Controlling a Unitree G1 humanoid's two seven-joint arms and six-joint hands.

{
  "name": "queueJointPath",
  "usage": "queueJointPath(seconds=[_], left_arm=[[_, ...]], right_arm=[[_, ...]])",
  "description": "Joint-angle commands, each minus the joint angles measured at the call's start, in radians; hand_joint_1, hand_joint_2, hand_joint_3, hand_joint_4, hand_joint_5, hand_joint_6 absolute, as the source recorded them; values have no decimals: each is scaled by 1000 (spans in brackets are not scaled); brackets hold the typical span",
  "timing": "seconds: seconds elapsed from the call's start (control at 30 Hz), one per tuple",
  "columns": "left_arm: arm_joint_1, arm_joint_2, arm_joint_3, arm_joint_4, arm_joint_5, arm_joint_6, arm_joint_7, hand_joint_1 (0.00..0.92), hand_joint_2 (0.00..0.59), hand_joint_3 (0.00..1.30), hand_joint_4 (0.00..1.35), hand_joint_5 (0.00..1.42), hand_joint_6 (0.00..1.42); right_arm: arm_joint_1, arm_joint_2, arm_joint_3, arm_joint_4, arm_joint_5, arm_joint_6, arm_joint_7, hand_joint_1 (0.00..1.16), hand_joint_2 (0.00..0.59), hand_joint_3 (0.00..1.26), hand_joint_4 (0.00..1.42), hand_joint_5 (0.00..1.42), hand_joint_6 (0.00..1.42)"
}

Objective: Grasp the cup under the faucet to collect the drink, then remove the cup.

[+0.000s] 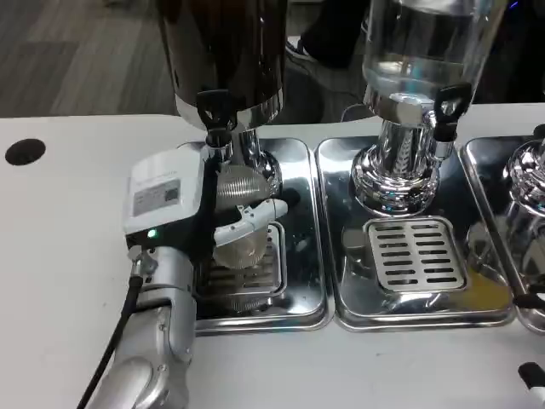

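- Nearest the camera, the silver left forearm point(157, 341) rises from the bottom edge over the white worktop point(60, 281), a black cable running along its outer side.
- Above it sits the left hand point(200, 213), white back facing up with a green light at its near edge. Its fingers point(251, 217) are around the clear ribbed cup point(238, 226), but the hand is half open and opening, letting go of the cup.
- At the bottom right corner a small dark and white tip, possibly the right hand point(532, 375), just enters view; I cannot tell how its fingers lie.
- The cup stands upright over the left drip tray point(298, 290), held directly below the black faucet point(217, 115) of the dark dispenser point(226, 51). Whether it rests on the grille or is lifted I cannot tell.
- Step in hand, as I judge it: setting the cup under the faucet and releasing it. No stream or liquid level is clear.
- Next move calls for opening the fingers wider, then drawing the hand back without tipping the cup or catching the faucet.
- Further right stand 2 more trays and the clear dispenser point(417, 51).
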Motion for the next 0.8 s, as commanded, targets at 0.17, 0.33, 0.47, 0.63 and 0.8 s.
queueJointPath(seconds=[0.17, 0.33, 0.47, 0.63, 0.8], left_arm=[[16, 24, -2, -75, -15, -20, 0, 0, 0, 291, 252, 554, 801], [66, 54, 16, -178, -22, -22, -6, 0, 0, 291, 250, 551, 796], [120, 80, 36, -280, -22, -32, -18, 0, 1, 291, 246, 550, 796], [185, 110, 70, -397, -27, -46, -33, 0, 0, 314, 275, 573, 795], [249, 123, 105, -501, -27, -69, -37, 0, 0, 382, 361, 631, 830]], right_arm=[[-14, -5, -2, 3, 3, 1, 8, 701, 321, 285, 145, 169, 81], [-17, -1, 0, -3, -1, 7, 7, 705, 321, 285, 145, 169, 81], [-17, 4, 2, -7, -7, 10, 4, 707, 321, 285, 145, 169, 81], [-21, 10, 2, -9, -10, 17, 1, 709, 321, 285, 145, 169, 81], [-20, 20, 9, -20, -19, 26, -1, 710, 321, 285, 145, 169, 81]])
